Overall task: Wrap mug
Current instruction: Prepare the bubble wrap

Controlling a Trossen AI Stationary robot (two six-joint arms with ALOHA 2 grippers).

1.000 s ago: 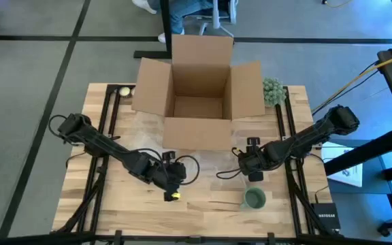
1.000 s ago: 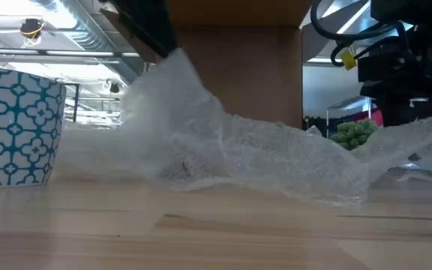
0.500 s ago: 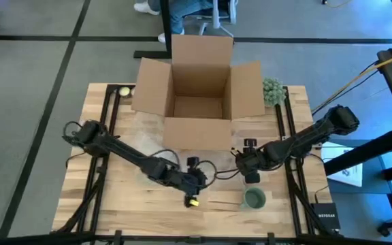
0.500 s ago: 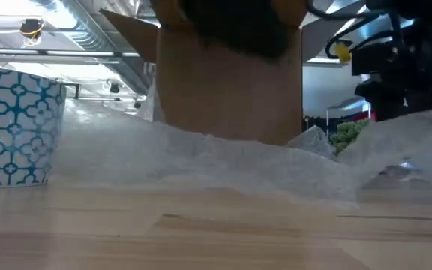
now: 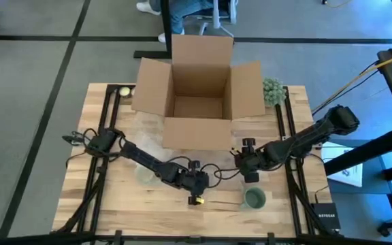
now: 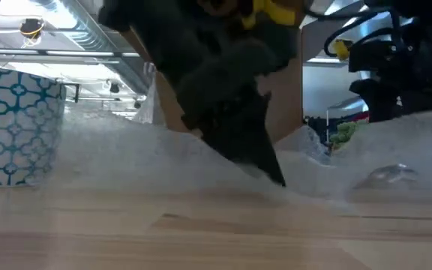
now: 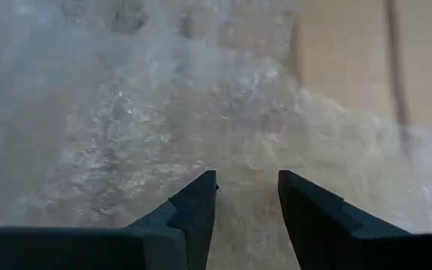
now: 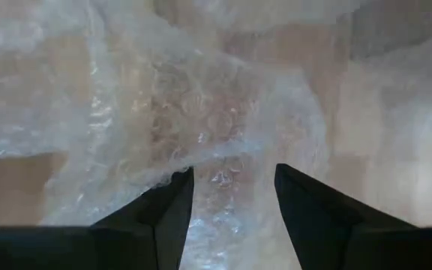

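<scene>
Pincer of left arm (image 7: 247,196) spread, tips down on bubble wrap (image 7: 201,112); right pincer (image 8: 232,193) likewise spread over it.

Two dark jointed arms, black looping cables, yellow wrist marking, tapered dark fingers (image 7: 193,214)

mug (image 5: 254,199) on table (image 5: 121,207), before box (image 5: 197,102)

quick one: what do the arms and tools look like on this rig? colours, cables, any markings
Both arms are dark, nearly black, slim jointed links with loose black cables looping near the wrists. The left tool carries a yellow tag or part at its tip, also visible in the low view. The right tool is all dark with blocky housings. Each tool has two dark, tapered, wedge-shaped fingers. No readable markings.
</scene>
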